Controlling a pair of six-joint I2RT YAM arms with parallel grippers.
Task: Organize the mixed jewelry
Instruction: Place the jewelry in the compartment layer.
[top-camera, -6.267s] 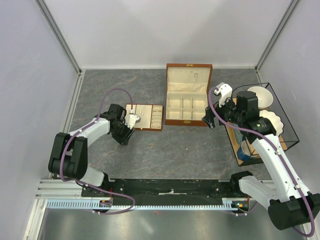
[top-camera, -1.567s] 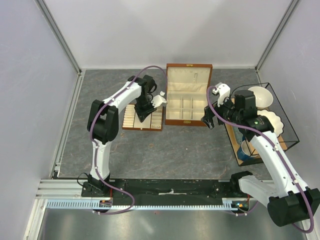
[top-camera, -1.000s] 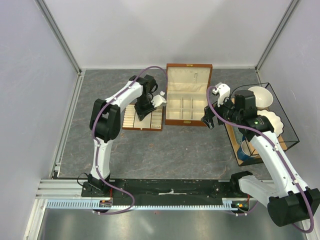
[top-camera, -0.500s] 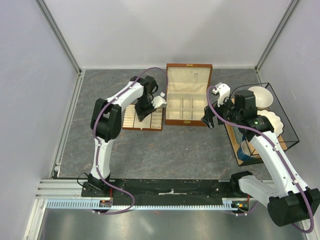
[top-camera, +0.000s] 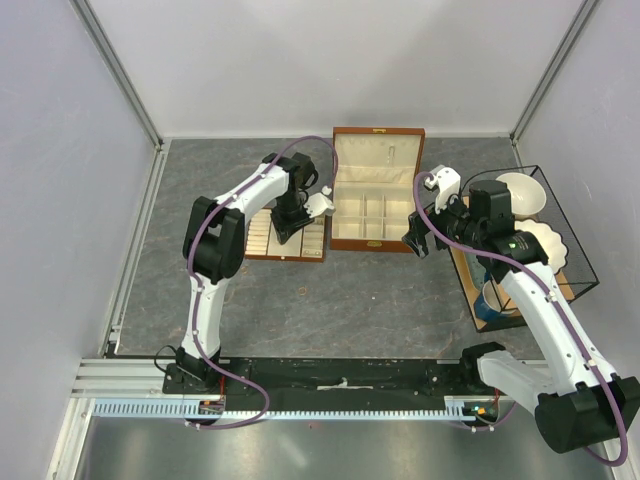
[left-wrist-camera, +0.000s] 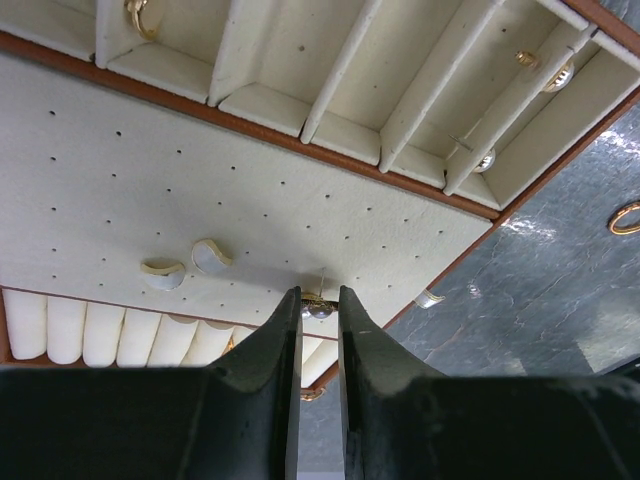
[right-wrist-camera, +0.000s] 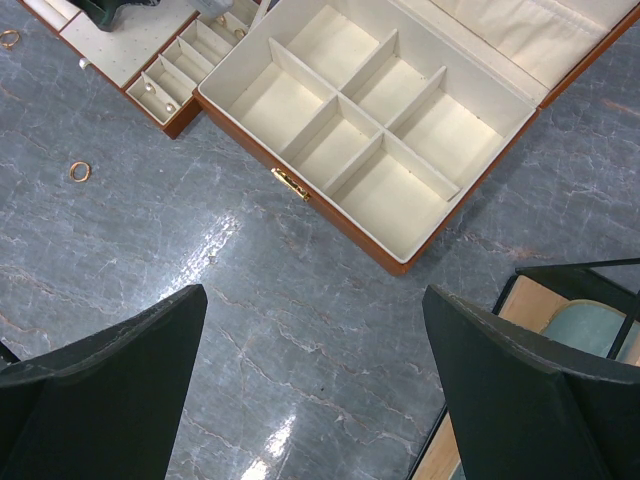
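Left gripper (left-wrist-camera: 320, 301) hovers low over the cream slotted tray (top-camera: 258, 240), its dark fingers (left-wrist-camera: 268, 352) drawn nearly together with only a slim gap between them. A tiny stud earring (left-wrist-camera: 318, 311), its pin pointing away from the wrist, sits in that gap at the tips, at the near edge of the tray's perforated pad (left-wrist-camera: 250, 170). Whether the jaws actually pinch it cannot be told.

The rest of the mixed jewelry lies scattered around this gripper. Two pale curved pieces (left-wrist-camera: 186, 264) rest on the pad just left of the fingertips. Beyond the tips, in the tray's narrow compartments, sit a gold loop (left-wrist-camera: 137, 14) far to the left and small round pieces (left-wrist-camera: 556, 74) to the right. A gold ring (left-wrist-camera: 625, 217) lies on the grey marbled table (top-camera: 380, 300) well off to the right, and the tray's own small silvery knob sits at the middle of its front edge.

Right gripper (right-wrist-camera: 312, 300) hangs with its jaws spread wide and nothing between them, above bare table. The open wooden jewelry box (right-wrist-camera: 270, 105) is just ahead of its fingertips, lid raised, six cream compartments showing. Another gold ring (right-wrist-camera: 79, 171) lies on the table ahead and to its left. A black wire basket (right-wrist-camera: 575, 268) stands close on its right.
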